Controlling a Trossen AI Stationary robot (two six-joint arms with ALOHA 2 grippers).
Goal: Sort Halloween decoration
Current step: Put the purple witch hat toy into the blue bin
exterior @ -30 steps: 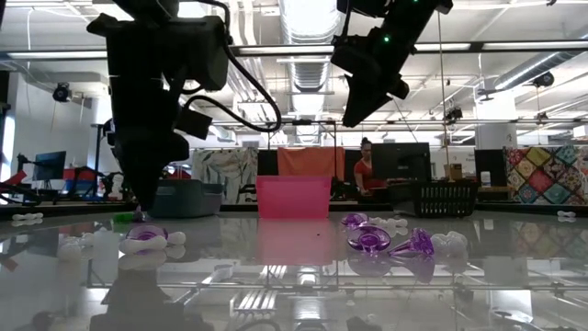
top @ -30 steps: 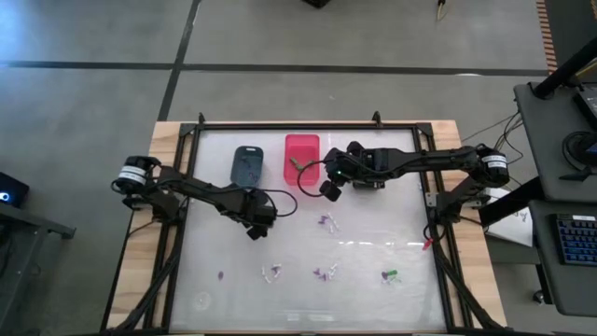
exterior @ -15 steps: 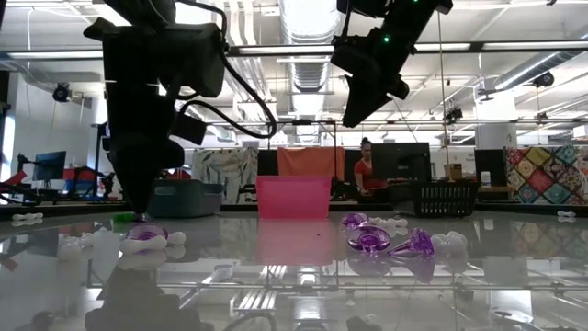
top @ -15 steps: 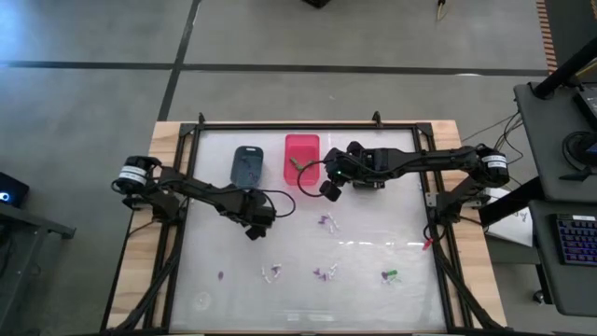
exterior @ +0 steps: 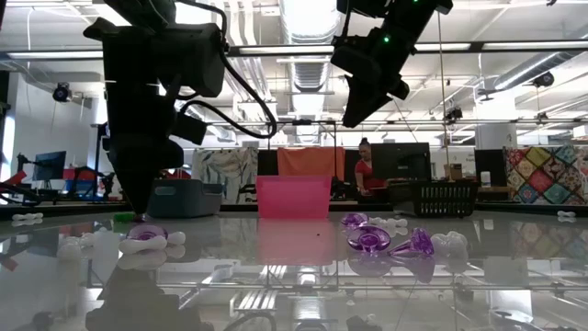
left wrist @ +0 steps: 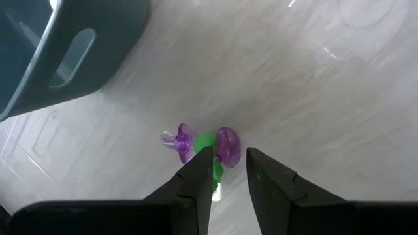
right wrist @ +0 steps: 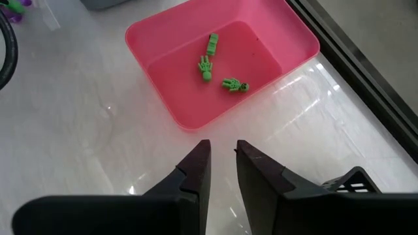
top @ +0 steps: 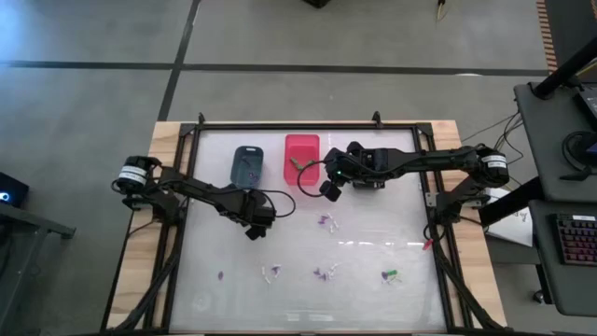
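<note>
light: bright, from ceiling strips (exterior: 308, 18) | glare: glossy table (top: 373, 245) (mirror-like low down) | arms backlit, dark
</note>
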